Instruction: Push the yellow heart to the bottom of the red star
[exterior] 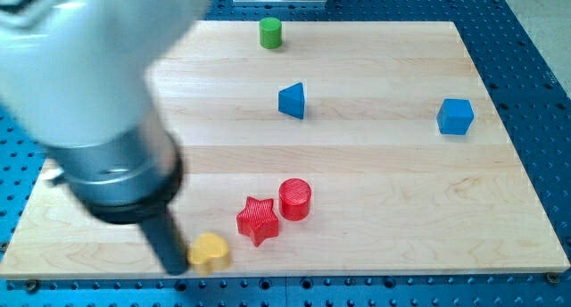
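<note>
My tip [174,268], a bare rod holding nothing, touches the left side of the yellow heart [210,251], lying lower-left of the red star [258,219]; pushing underway, next a rightward shove.

High, near view down onto board [375,164]

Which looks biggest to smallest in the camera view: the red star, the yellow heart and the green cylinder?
1. Red star
2. Yellow heart
3. Green cylinder

The green cylinder sits at the view's top, probably farther from the camera, so its real size may be closer to the others.
</note>
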You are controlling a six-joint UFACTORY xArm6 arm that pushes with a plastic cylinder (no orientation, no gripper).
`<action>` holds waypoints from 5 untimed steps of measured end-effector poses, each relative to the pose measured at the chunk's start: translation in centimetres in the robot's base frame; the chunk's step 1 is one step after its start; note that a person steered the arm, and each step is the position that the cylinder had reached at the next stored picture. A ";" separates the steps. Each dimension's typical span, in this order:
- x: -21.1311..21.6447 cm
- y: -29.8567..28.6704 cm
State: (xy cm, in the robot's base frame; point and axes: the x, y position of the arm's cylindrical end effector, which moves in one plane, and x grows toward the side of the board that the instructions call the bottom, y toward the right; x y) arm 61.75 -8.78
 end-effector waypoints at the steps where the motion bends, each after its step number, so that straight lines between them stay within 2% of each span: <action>1: -2.3 -0.6; 2: 0.0 -3.2; 5: 0.0 -1.3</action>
